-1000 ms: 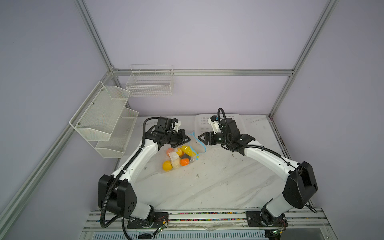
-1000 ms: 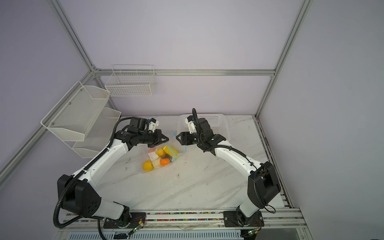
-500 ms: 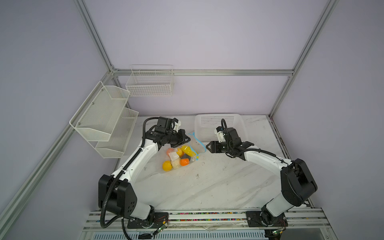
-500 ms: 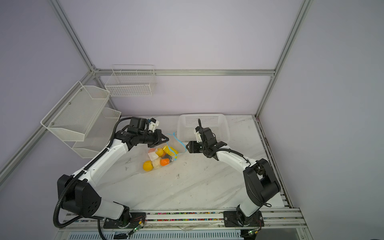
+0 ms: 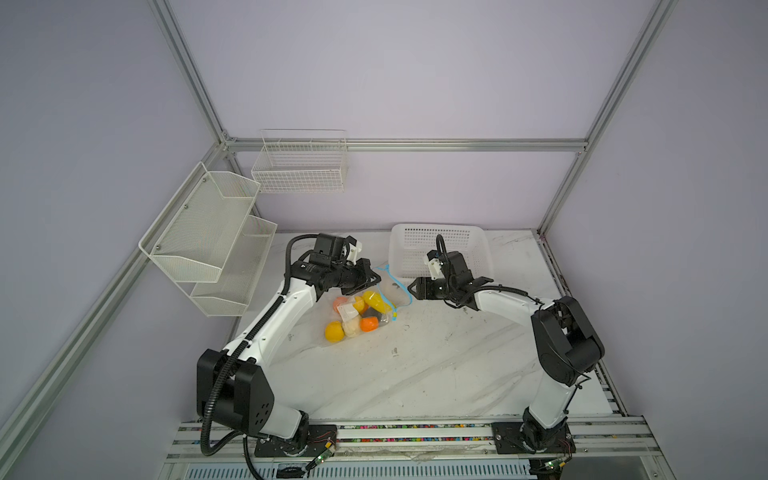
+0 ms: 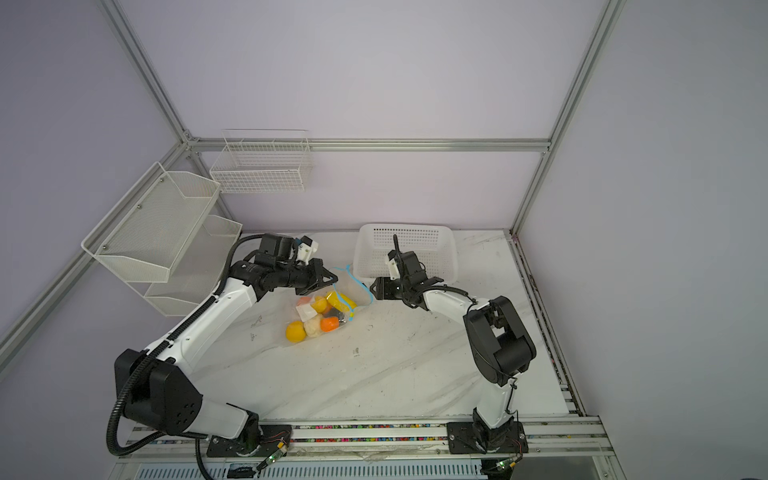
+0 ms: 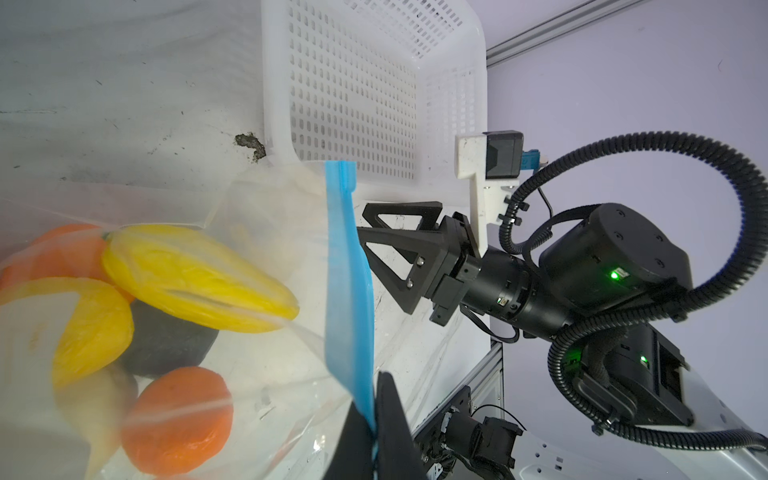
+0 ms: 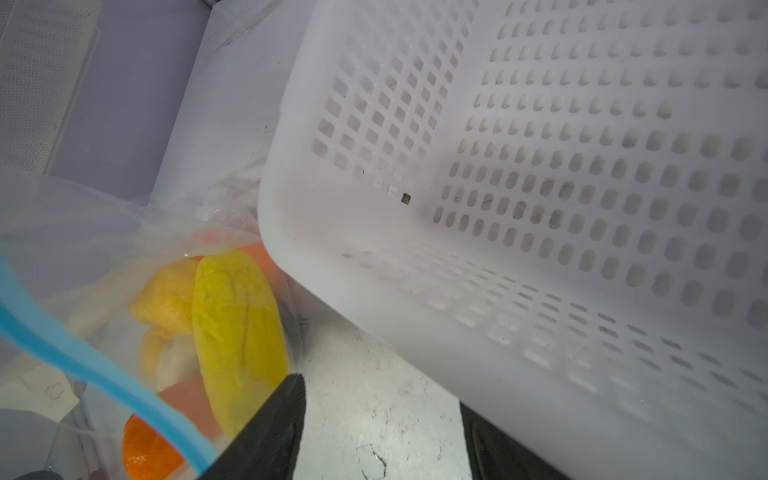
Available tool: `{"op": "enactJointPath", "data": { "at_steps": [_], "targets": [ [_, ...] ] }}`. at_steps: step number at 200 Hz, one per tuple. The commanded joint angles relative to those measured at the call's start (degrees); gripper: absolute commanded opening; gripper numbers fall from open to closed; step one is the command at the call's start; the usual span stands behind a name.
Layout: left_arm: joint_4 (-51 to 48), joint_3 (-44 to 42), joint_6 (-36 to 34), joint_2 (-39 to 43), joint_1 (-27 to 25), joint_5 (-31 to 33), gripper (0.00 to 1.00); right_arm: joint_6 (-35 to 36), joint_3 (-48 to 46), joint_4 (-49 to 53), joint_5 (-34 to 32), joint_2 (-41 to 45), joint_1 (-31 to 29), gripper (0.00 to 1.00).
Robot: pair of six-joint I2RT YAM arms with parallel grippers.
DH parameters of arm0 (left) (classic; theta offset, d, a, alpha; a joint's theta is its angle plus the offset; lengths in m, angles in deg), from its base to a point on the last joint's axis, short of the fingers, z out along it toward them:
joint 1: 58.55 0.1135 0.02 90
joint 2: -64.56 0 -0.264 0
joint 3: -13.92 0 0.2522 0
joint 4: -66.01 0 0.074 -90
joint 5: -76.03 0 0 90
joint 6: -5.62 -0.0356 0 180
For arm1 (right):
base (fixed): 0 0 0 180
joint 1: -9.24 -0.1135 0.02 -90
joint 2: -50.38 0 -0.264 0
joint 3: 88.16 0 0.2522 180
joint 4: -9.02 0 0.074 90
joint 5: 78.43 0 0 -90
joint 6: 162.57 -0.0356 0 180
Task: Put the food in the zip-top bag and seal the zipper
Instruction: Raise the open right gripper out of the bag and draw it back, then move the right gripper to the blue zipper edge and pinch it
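Now L end effector (image 7: 376,424) pinches zipper (image 7: 347,270); R end effector (image 5: 412,291) gapes empty just beside it. Risk: if R tugs hard, strip could slip L's pinch, so zip-top bag (image 7: 266,232) sags and food (image 7: 195,274) spills.

Left hand (image 5: 375,276) gripping zip-top bag (image 5: 384,287) edge, food (image 5: 355,316) inside, right hand (image 5: 410,289) beside zipper (image 5: 404,289), white basket (image 5: 436,227) behind.

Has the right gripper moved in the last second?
Yes. The right gripper has come down and forward: it overlapped the white perforated basket's front-left corner, and now sits lower, in front of its front rim.
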Motion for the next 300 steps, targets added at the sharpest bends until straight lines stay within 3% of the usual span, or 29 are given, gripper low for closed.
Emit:
{"op": "enactJointPath", "data": {
  "at_steps": [1,85,119,162,216,237,270,300],
  "targets": [
    [0.25,0.92,-1.71,0.88,-0.13,-0.56,0.00,1.75,1.50,-1.53,0.82,-1.67,1.49,0.62],
    [-0.34,2.95,-2.02,-0.56,0.09,-0.90,0.00,2.52,2.38,0.68,-0.64,-0.31,3.75,0.62],
    [-0.51,3.25,-1.88,-0.31,0.05,-0.82,0.00,1.71,-2.32,0.99,0.15,4.80,3.76,0.62],
    [-0.48,2.85,-1.84,-0.34,0.05,-1.21,0.00,2.14,-7.40,1.86,-3.90,8.50,4.42,0.62],
    [-0.67,2.63,-1.68,0.29,0.02,-1.60,0.00,5.45,-4.09,4.81,-6.43,8.29,5.57,0.62],
    [-1.30,2.98,-1.74,1.08,0.05,-1.71,0.00,5.13,-4.92,6.44,-0.57,11.84,5.55,0.62],
    [-2.87,3.37,-2.24,1.78,0.12,-0.95,0.00,-0.93,-7.80,7.22,7.91,20.85,5.43,0.62],
    [-3.42,3.29,-2.13,2.00,0.01,-1.25,0.00,-14.62,-11.11,0.90,16.27,22.78,4.47,0.58]
  ]
}}
